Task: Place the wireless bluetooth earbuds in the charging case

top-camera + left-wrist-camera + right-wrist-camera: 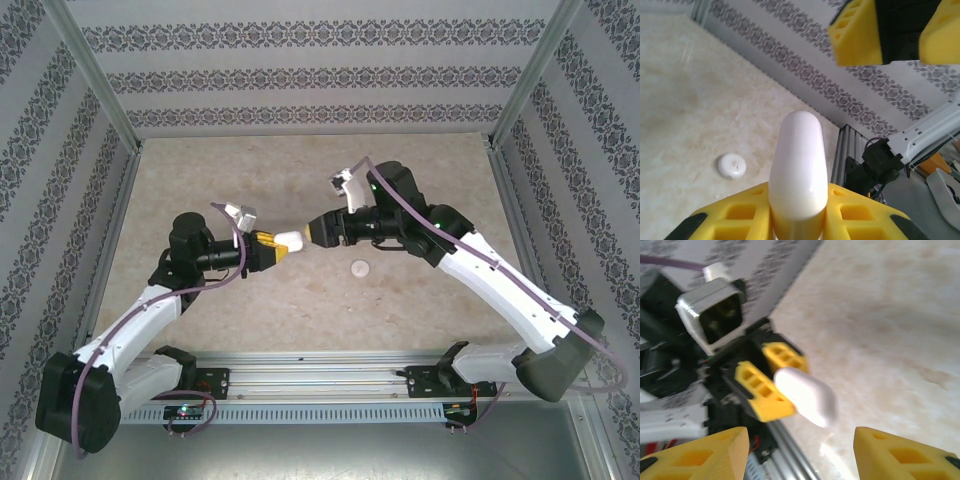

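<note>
Enclosure: side panels (60,150) papered in a grey floral stripe and held in aluminium posts, well outside both end effectors.

Worktop (250,170): matte beige with a marbled stone look, lying below both end effectors. An aluminium rail (320,375) runs along the near edge, behind them.

Left end effector (272,245): blocky yellow fingers (740,215) with open ribbed pockets, clamped on the charging case. It points at the right end effector, nose to nose.

Right end effector (318,230): same yellow fingers (905,455), spread wide apart with nothing between them. From the left wrist it shows as two yellow blocks on either side of a black body (900,30), above and beyond the case. Only the case lies in the gap between the two end effectors.

Charging case (799,165): glossy white, smooth and rounded like a pebble. Its base is pinched between the left fingers and its rounded end juts past their tips. From the right wrist it sits (805,395) just ahead of the open fingers, centred on their gap and not yet inside it. I cannot make out a lid seam.

White disc (359,268): flat and round, lying on the worktop below and to the near side of the right end effector. From the left wrist it is to the left of the case (731,165) and clear of it.
</note>
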Controlling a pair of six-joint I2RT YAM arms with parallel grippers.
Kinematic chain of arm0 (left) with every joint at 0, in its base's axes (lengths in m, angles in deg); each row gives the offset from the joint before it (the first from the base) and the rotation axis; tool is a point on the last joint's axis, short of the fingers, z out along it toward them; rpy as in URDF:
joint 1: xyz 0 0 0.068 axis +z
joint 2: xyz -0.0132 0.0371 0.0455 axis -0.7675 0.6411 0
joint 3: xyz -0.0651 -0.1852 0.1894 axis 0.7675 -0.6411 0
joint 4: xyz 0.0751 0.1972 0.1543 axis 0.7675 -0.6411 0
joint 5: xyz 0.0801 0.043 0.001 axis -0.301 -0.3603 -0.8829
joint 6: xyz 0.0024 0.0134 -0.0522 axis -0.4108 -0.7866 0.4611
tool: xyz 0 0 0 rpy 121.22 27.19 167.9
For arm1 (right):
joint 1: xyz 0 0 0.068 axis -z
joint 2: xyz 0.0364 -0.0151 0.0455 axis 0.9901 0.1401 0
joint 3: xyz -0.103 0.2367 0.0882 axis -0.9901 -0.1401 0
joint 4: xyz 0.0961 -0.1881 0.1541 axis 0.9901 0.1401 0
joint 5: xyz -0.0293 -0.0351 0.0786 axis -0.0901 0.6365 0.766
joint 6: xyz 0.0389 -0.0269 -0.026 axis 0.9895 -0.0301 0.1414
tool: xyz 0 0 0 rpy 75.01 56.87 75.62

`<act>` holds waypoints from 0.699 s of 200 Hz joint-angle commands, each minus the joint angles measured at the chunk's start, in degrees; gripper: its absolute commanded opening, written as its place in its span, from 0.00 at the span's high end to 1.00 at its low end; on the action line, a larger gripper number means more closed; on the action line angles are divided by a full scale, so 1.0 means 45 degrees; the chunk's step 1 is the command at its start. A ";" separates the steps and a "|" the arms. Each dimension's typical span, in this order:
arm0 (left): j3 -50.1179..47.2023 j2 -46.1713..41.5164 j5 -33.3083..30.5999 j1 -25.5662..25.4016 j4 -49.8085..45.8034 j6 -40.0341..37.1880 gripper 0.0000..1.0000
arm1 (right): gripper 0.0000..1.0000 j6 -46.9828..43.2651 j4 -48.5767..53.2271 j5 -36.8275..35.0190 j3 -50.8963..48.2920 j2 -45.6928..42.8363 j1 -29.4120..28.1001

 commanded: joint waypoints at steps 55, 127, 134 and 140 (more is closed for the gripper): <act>0.1008 0.3071 -0.3314 -0.1192 -0.3616 -0.0258 0.86 | 0.40 0.2369 0.1741 -0.5211 -0.4504 -0.3947 0.1328; 0.2471 0.7058 -0.4453 -0.3589 -0.3076 0.0378 0.84 | 0.34 0.3299 0.3022 -0.6850 -0.7636 -0.7522 0.2596; 0.2542 0.7293 -0.4497 -0.3636 -0.2919 0.0448 0.83 | 0.33 0.3288 0.3051 -0.6976 -0.7784 -0.7707 0.2730; 0.2585 0.7480 -0.4551 -0.3654 -0.2829 0.0527 0.83 | 0.32 0.3267 0.3079 -0.7053 -0.7861 -0.7811 0.2869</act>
